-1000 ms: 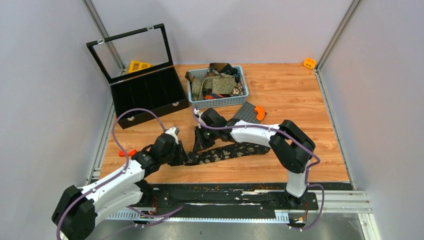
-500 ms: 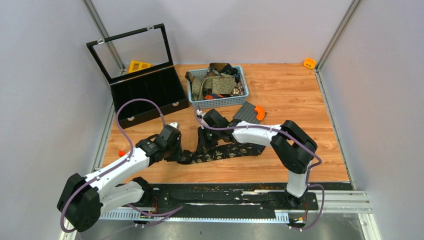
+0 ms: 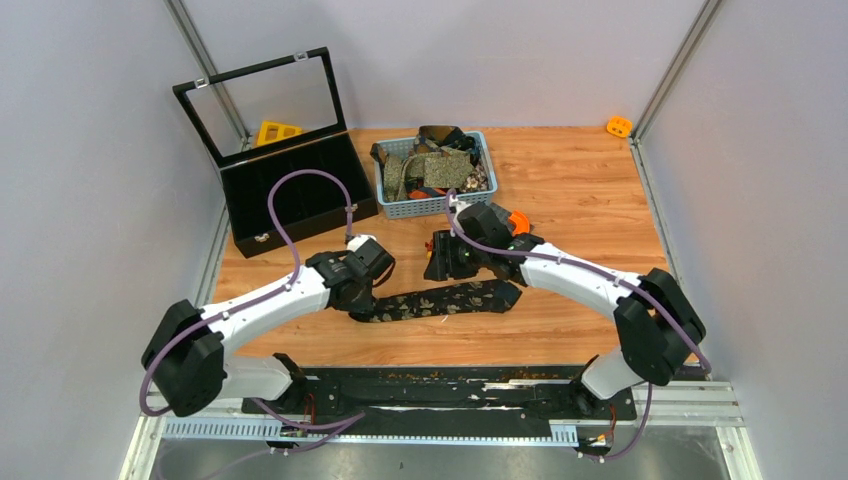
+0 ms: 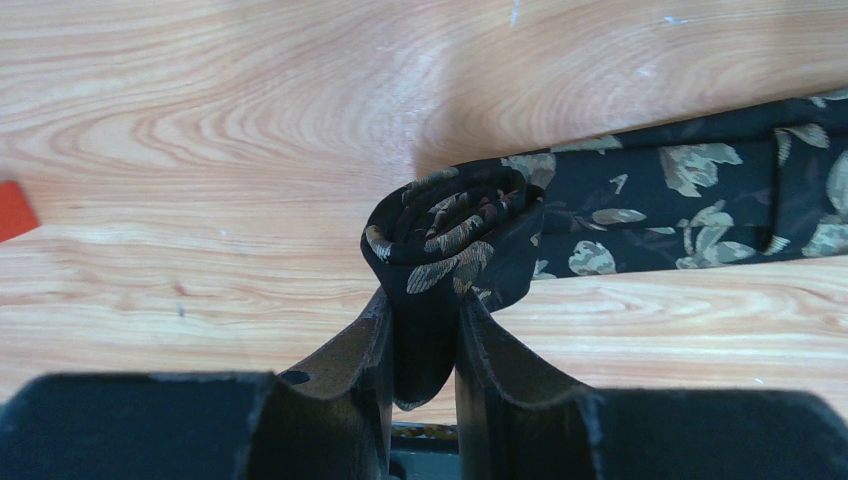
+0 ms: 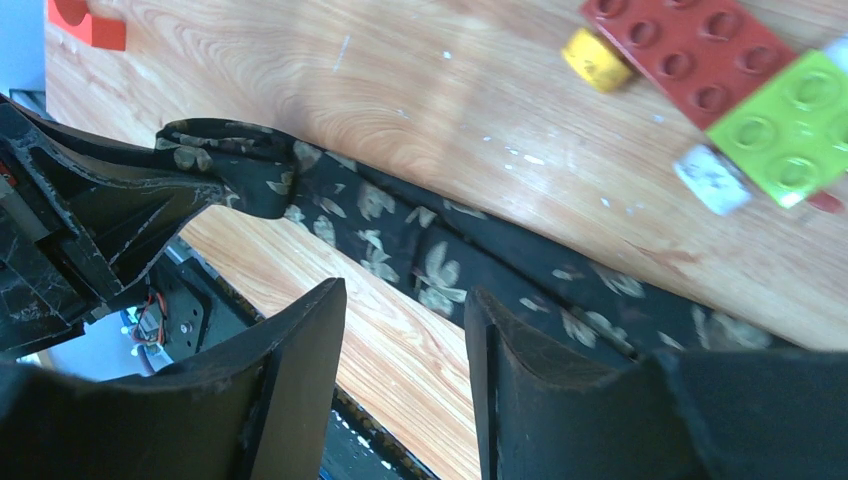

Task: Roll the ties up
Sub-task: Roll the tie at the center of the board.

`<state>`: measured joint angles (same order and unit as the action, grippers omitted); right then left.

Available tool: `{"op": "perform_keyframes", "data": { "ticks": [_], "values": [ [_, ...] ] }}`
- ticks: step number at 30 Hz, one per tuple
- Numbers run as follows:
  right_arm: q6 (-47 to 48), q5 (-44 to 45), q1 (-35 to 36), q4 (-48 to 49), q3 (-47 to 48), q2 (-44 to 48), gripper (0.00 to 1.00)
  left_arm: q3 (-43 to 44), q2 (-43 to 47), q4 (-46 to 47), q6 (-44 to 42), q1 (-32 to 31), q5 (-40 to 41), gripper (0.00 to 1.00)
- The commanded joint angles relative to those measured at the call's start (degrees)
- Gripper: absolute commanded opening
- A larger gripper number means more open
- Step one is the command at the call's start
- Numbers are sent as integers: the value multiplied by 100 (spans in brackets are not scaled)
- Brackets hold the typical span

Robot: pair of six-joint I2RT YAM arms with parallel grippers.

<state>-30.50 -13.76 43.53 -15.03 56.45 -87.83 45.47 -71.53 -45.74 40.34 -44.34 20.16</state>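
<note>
A black tie with pale floral print (image 3: 460, 297) lies flat across the wooden table in front of the arms. Its left end is wound into a small roll (image 4: 455, 215). My left gripper (image 4: 425, 310) is shut on that roll, pinching the fabric between both fingers; from above, the left gripper (image 3: 366, 303) sits at the tie's left end. My right gripper (image 3: 433, 262) hovers open just behind the tie's middle. In the right wrist view, the right gripper (image 5: 405, 292) has nothing between its fingers and the tie (image 5: 420, 240) runs beyond them. More ties fill the blue basket (image 3: 485, 165).
An open black case (image 3: 300, 190) stands at the back left with a yellow piece (image 3: 277, 130) behind it. Red (image 5: 690, 50), green (image 5: 790, 120) and yellow (image 5: 595, 60) toy bricks lie near the right gripper. An orange brick (image 3: 619, 126) sits in the far right corner.
My right gripper let go of the tie, opened, and moved back and to the right. My left gripper rose a little with the rolled end in it.
</note>
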Motion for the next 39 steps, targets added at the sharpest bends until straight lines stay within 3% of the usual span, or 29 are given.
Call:
{"op": "perform_keyframes", "data": {
  "ticks": [1, 15, 28, 32, 36, 39],
  "values": [
    [111, 262, -198, -69, -204, 515, 50, 448, -357, -494, 209, -233, 790, 17],
    [110, 564, -679, -305, -616, 1466, 49, 1566, -2045, -1641, 837, -1075, 1864, 18],
    [47, 963, -883, -630, -854, 2413, 47, 2490, -3498, -1890, 1037, -1652, 1852, 18],
    [56, 963, -918, -710, -886, 2536, 47, 2666, -3717, -1774, 1006, -1713, 1665, 23],
    [48, 959, -932, -754, -937, 2624, 46, 2846, -3875, -1723, 976, -1773, 1617, 38],
    [-25, 911, -934, -756, -970, 2669, 46, 2864, -3908, -1573, 936, -1785, 1503, 43]
  ]
}}
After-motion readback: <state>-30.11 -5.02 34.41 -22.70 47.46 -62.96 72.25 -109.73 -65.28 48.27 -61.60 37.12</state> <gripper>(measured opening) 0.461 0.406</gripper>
